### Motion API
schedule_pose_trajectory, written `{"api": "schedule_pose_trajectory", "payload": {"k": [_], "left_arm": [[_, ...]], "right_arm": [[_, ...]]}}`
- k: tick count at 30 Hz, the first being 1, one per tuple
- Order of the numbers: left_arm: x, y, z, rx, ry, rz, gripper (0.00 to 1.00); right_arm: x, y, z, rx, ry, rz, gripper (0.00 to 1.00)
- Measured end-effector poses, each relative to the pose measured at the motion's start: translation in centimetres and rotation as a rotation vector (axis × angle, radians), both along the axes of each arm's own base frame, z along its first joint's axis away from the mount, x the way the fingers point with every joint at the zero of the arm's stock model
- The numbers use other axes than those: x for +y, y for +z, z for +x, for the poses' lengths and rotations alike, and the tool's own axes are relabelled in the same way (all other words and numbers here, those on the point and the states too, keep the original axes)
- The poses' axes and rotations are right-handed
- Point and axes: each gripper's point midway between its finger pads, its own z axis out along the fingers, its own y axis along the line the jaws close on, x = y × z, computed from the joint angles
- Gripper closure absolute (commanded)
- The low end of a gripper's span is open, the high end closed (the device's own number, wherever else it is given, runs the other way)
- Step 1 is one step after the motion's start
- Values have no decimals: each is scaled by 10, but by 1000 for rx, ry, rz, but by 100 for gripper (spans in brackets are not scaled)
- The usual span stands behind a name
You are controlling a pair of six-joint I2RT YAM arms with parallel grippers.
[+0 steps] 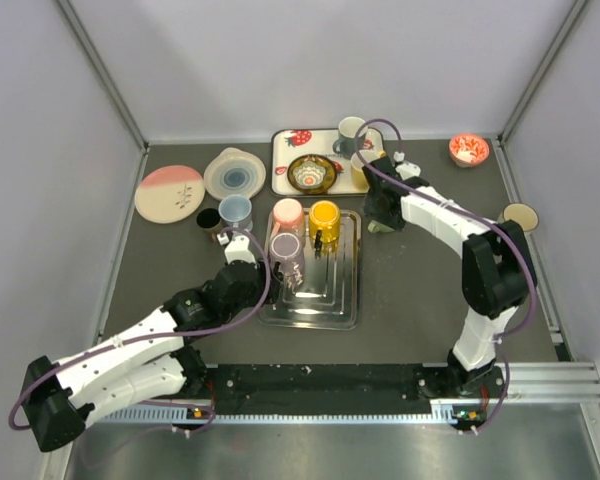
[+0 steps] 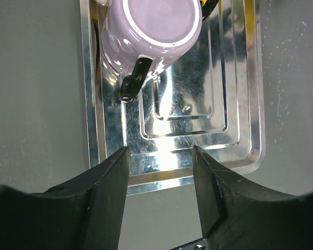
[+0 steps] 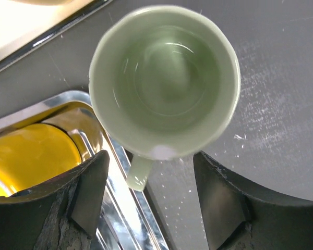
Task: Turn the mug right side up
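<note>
On the dark counter (image 1: pixel 410 290), a metal tray (image 1: pixel 346 300) sits about midway between the left and right edges. The left gripper (image 2: pixel 159 154) hangs over the tray's near left part, jaws partly open and holding nothing. The right gripper (image 3: pixel 150 156) hangs just beyond the tray's far right corner, jaws spread wide and empty. A lilac mug (image 2: pixel 151 26) rests bottom-up on the tray's left side, with its dark handle pointing toward the left gripper. A green mug (image 3: pixel 164 78) stands mouth-up on the counter just beside the tray's far right corner.
</note>
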Motion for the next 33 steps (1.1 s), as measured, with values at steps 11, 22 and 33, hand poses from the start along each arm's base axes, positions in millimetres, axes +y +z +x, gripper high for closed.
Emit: {"api": "schedule_pose_trajectory", "payload": {"k": [11,22,33], "left_arm": [[1,1,0,-4,2,-1,46],[-1,-1,0,5,0,0,48],[-3,-1,-2,10,-10,-9,51]], "right_arm": [[-6,-15,11,37,-11,-49,53],[-20,-20,9,58,13,-90,77],[-37,-24,8,76,57,-139,100]]}}
